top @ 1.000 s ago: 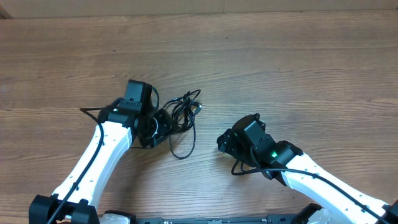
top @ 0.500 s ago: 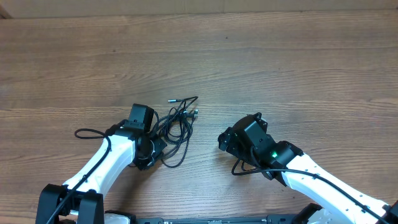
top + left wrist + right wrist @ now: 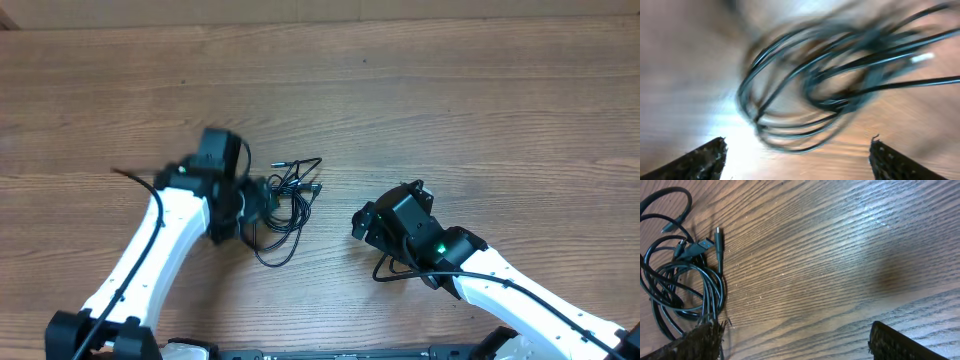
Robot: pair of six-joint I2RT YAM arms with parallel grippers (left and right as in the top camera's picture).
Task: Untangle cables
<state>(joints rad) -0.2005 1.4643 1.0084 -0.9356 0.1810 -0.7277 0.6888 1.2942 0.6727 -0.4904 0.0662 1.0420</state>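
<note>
- The cables [image 3: 283, 190] lie as one knotted heap on the wooden table [image 3: 450, 100], left of centre and between the two arms. None of them is pulled free yet.
- The left gripper [image 3: 246, 205] sits right against the left side of the heap and is blurred in the overhead view. From its own wrist camera, its fingertips [image 3: 700, 160] stand wide apart with nothing between them, and the coils are spread just ahead of the jaws.
- The heap's long axis runs roughly from the far side of the table toward the robot. The plug ends [image 3: 717, 240] bunch at the far right end, and a single slack loop [image 3: 275, 255] trails out at the near end.
- The right gripper [image 3: 358, 226] is to the right of the heap with a strip of bare wood between them. Its jaws are also spread wide and hold nothing, and from its wrist camera the coils sit off to the left, beside its left fingertip.
- Judgement: the left arm is the nearer one, so the heap lies straight in front of it. The right arm would have to reach leftward for the plug end.
</note>
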